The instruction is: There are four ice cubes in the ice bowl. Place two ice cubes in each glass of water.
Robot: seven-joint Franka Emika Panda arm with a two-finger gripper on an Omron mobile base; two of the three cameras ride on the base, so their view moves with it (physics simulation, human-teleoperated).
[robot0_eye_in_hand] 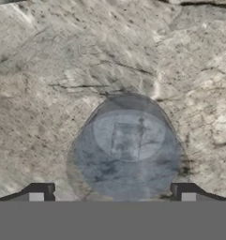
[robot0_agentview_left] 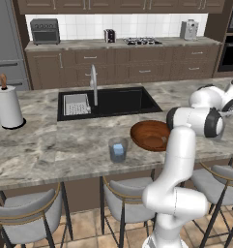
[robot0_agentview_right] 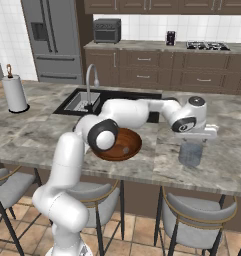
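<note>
Looking down past my gripper [robot0_eye_in_hand: 112,194], jaws spread wide and empty, I see one ice cube [robot0_eye_in_hand: 126,141] in this glass [robot0_eye_in_hand: 128,150], another cube [robot0_agentview_left: 119,149] in the far glass [robot0_agentview_left: 118,149].

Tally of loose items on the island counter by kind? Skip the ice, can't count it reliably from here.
Glasses: 2
Wooden bowl: 1
Paper-towel roll: 1
Total: 4
</note>
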